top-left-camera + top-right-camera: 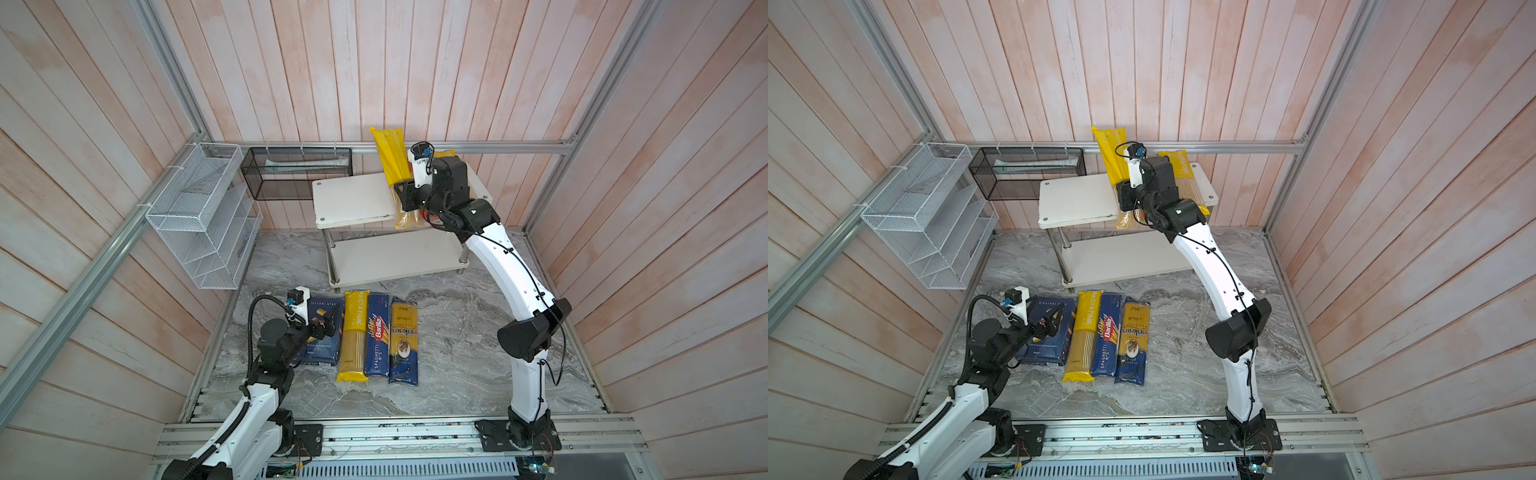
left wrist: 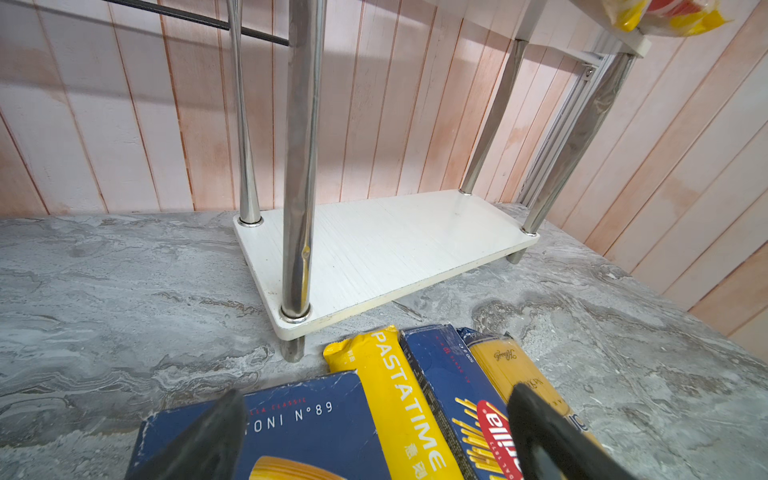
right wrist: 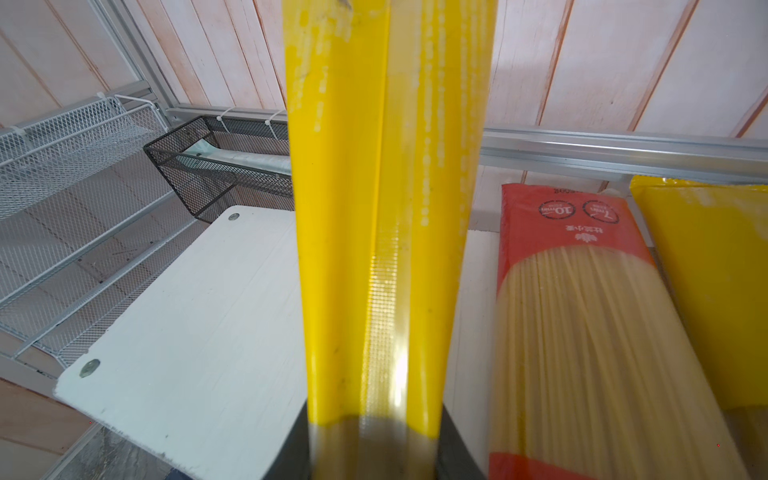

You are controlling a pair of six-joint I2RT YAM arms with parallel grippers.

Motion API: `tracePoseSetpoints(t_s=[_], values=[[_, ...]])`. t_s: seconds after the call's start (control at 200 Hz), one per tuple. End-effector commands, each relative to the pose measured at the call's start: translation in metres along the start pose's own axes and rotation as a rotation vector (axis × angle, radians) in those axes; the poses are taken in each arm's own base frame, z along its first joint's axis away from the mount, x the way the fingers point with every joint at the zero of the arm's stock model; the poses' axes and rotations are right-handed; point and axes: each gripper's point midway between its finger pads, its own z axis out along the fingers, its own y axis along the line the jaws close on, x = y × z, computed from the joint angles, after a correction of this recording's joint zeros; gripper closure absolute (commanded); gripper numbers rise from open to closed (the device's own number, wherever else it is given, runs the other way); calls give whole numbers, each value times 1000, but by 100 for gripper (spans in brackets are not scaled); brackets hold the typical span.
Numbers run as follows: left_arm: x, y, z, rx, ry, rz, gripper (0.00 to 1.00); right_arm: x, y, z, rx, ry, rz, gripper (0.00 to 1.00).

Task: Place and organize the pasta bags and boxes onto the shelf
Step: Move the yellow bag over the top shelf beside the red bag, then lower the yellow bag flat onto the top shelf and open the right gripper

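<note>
My right gripper (image 1: pixel 401 189) (image 3: pixel 376 453) is shut on a yellow bag (image 1: pixel 390 156) (image 3: pixel 374 208), which tilts upward over the top board of the shelf (image 1: pixel 353 199). A red bag (image 3: pixel 569 291) and another yellow bag (image 3: pixel 715 291) lie flat on that board, to the right. On the table in front of the shelf lie, side by side, the wide Barilla box (image 1: pixel 320 353), a PASTATIME bag (image 1: pixel 353 336), the Spaghetti box (image 1: pixel 377 334) and a clear bag with a blue end (image 1: pixel 404 343). My left gripper (image 1: pixel 328 326) (image 2: pixel 376 395) hovers open above the wide box (image 2: pixel 311 432).
A white wire rack (image 1: pixel 199 216) hangs on the left wall. A black mesh basket (image 1: pixel 297 172) hangs on the back rail, close to the shelf's left end. The shelf's lower board (image 2: pixel 395 249) is bare. Grey marble table (image 1: pixel 457 353) stretches to the right of the packs.
</note>
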Motion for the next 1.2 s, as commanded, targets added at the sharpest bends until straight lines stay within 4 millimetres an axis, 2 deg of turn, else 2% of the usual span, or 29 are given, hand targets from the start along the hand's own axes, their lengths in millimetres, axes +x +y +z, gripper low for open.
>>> tracePoseSetpoints(t_s=[0.0,0.4,0.605,0.765,0.86,0.97,1.13,1.195], values=[[-1,1,-2,-6,-12,1,0,-38,-6,-1,-17,-139,25,81],[-1,0,-3,-5,-14,1,0,-45,-4,-3,-29,-164,24,60],[-1,0,-2,-3,-12,2,0,-52,1,-8,-51,-183,22,54],[-1,-1,-2,-2,-12,2,0,-58,9,-22,-72,-184,1,47],[-1,0,-2,-3,-11,2,0,-61,20,-37,-91,-178,-28,46],[-1,0,-3,-3,-12,1,0,-49,33,-56,-101,-131,-62,46],[-1,0,-2,-4,-12,0,0,-13,61,-86,-159,-87,-86,44],[-1,0,-3,-6,-13,0,0,0,66,-102,-152,-87,-82,44]])
